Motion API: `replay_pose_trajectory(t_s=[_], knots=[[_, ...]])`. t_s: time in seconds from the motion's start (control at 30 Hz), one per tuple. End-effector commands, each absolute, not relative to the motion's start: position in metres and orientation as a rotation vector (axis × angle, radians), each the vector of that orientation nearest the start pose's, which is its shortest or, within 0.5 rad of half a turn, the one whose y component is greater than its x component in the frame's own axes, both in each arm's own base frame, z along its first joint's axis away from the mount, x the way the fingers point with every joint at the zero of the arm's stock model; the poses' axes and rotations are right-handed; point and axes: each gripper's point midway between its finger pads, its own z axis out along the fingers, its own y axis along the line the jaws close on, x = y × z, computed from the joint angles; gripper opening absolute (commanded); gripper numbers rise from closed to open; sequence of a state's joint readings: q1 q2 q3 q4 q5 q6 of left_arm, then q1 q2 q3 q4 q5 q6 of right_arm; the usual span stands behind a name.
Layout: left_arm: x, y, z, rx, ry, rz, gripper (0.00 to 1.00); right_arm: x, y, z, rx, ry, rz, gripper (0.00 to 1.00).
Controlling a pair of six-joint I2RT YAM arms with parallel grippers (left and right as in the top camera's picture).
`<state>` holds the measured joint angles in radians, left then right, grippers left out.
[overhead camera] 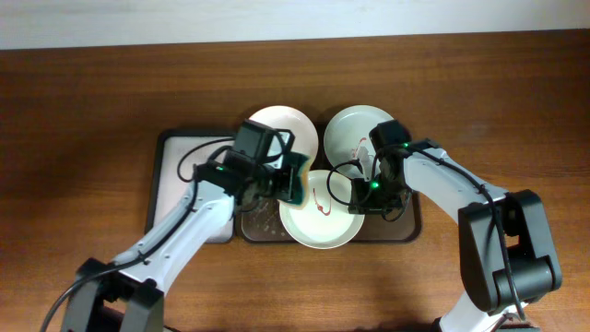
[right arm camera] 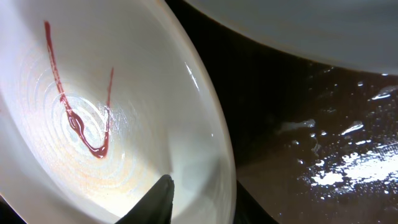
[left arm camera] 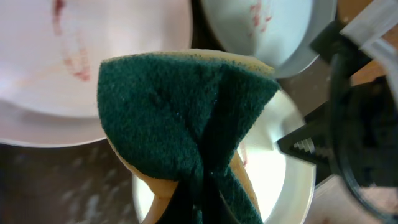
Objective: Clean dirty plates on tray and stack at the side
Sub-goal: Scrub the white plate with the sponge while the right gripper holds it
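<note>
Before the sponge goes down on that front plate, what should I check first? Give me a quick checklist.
1. Sponge gripped in the left pincer: ok, folded, green side out.
2. Right pincer holding the front plate by its right rim: not yet, its fingers are open around the rim.
3. Stain uncovered and reachable: ok.
4. Sponge positioned over the stain: not ok, it sits at the plate's left edge.
5. Sponge touching the plate: cannot tell.
6. Back plates clean: not ok, both show red marks.
</note>
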<state>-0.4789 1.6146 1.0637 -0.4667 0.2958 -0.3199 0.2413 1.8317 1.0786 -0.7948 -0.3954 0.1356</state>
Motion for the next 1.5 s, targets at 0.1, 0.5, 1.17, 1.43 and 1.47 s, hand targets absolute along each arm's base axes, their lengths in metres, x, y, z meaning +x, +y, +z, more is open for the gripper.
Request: replay_pose_trajectory(t_s=[0.1, 0.5, 1.17, 1.43, 1.47], knots=[[0.314, -0.283, 0.059, 0.230, 2.737, -0.774, 0.00, 0.284, 0.140, 0.008, -0.132, 3.155, 0.618, 0.23], [0.313, -0.279, 0.006, 0.083, 2.816, -0.537, 0.00, 0.285, 0.128, 0.003, 0.005, 3.184, 0.499, 0.22], [0.320, -0.187, 0.108, -0.058, 2.639, -0.207, 0.00, 0.280, 0.120, 0.002, 0.010, 3.211, 0.426, 0.04], [0.329, -0.098, 0.115, -0.327, 2.664, -0.064, 0.00, 0.318, 0.108, 0.071, -0.087, 2.990, 0.272, 0.04], [0.334, -0.087, 0.115, -0.291, 2.669, -0.061, 0.00, 0.324, 0.101, 0.087, -0.114, 2.924, 0.166, 0.04]])
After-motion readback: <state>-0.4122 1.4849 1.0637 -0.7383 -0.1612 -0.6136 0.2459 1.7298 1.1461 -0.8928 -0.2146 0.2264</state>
